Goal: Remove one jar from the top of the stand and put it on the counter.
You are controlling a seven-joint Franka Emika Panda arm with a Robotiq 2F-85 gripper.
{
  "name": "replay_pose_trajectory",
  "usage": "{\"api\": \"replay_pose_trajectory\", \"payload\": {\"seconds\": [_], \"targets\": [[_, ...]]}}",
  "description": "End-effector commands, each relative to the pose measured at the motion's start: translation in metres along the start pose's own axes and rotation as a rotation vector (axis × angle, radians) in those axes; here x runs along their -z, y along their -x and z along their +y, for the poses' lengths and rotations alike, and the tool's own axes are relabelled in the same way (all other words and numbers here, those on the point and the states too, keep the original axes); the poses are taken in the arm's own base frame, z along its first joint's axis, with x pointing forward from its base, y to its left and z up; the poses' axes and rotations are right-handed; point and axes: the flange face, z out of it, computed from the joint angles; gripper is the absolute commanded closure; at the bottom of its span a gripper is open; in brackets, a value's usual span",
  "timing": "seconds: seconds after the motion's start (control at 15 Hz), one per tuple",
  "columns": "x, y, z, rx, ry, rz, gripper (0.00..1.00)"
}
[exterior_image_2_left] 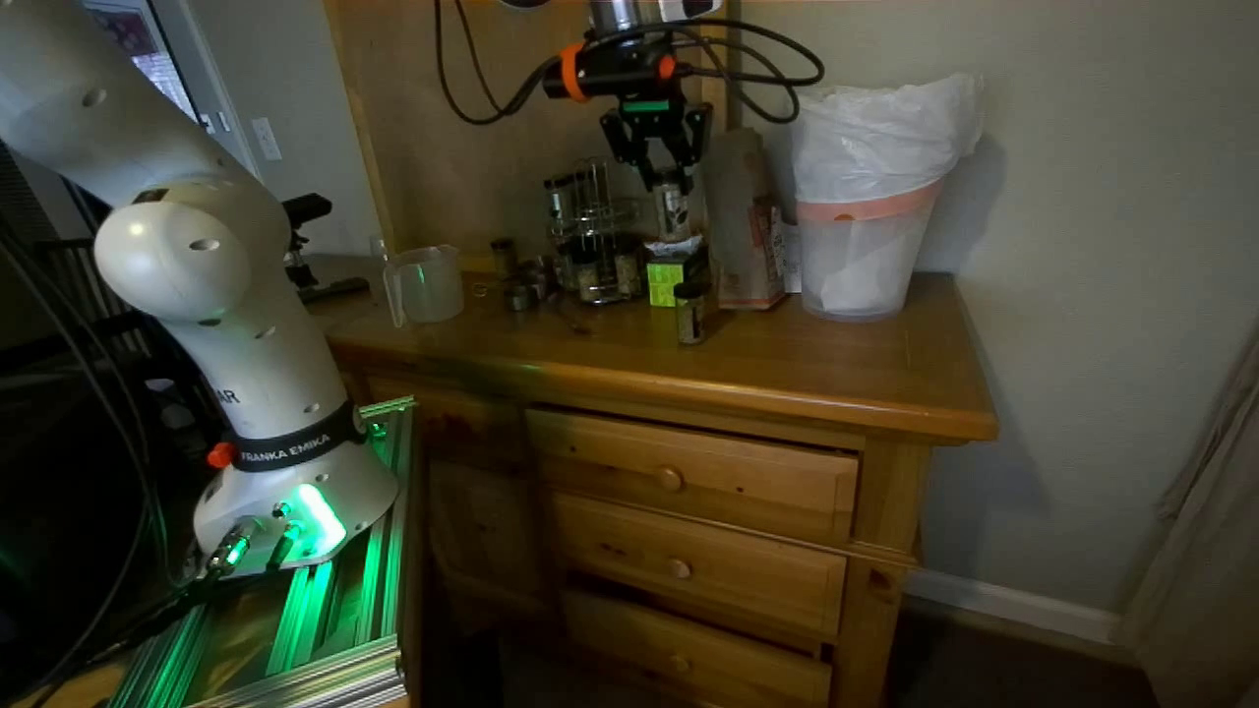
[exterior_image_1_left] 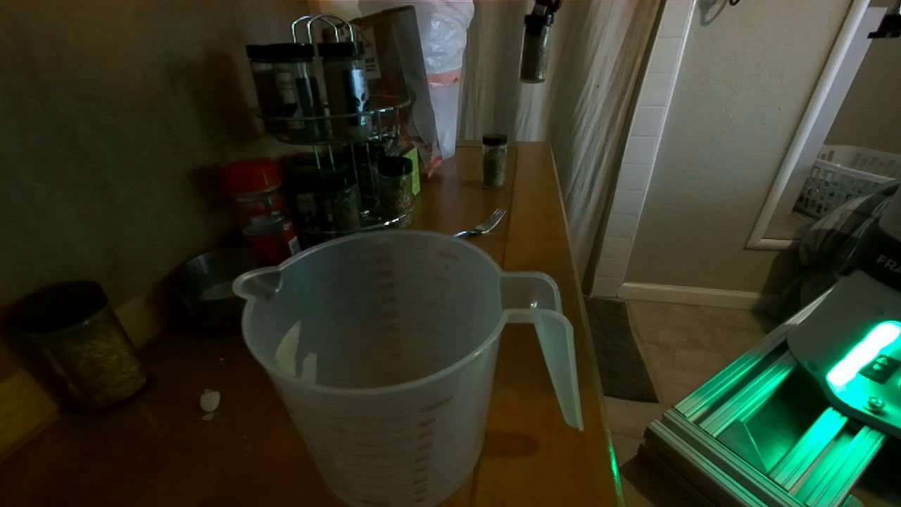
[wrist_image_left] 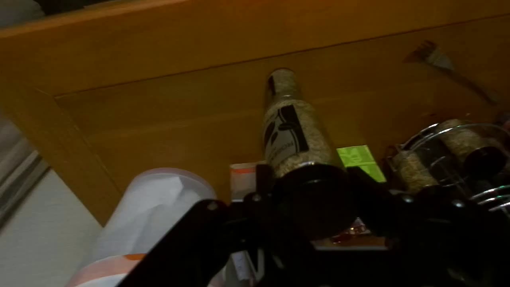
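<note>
While one jar (exterior_image_2_left: 673, 212) hangs nearly upright in the air above the counter (exterior_image_2_left: 816, 366), the gripper (exterior_image_2_left: 668, 181) has its fingers drawn in around the jar's black lid (exterior_image_1_left: 537, 25). Below, a second jar (exterior_image_1_left: 495, 163) stands upright on the wood; from the wrist it shows just beyond the held jar's base, partly hidden behind it. Near both is the stand (exterior_image_1_left: 373, 113), with dark-lidded jars (exterior_image_1_left: 292, 83) on its two tiers, and the held jar hangs apart from its wire ring. A strip of wood gives some room between the second jar and the counter's front edge, and in an exterior view a broader stretch runs from that jar to the right-hand end, in front of the white-lined bin (exterior_image_2_left: 852, 264). Toward the back it is tighter, where a green box (exterior_image_2_left: 665, 282) and a paper bag (exterior_image_2_left: 738, 231) fill the gap between stand and bin. A fork (exterior_image_1_left: 486, 224) lies between the second jar and the translucent measuring jug (exterior_image_1_left: 383, 436). The arm (exterior_image_2_left: 236, 265) has its base on a metal frame (exterior_image_2_left: 295, 621) before the counter, green light on its side, and extends out of view at the upper left; its wrist shows at the top edge, gripper pointing down.
</note>
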Motion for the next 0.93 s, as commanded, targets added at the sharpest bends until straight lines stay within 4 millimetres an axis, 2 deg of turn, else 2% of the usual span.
{"api": "replay_pose_trajectory", "payload": {"seconds": [0.0,0.2,0.4,0.6,0.67,0.87], "targets": [[-0.018,0.002,0.043,-0.087,0.035,0.021,0.74],[-0.045,0.013,0.057,-0.12,0.059,0.017,0.74],[-0.078,0.027,0.053,-0.146,0.05,0.009,0.74],[-0.1,0.039,0.05,-0.172,0.023,0.012,0.74],[-0.092,0.035,0.051,-0.161,0.034,-0.01,0.49],[-0.102,0.041,0.05,-0.175,0.018,-0.017,0.49]]}}
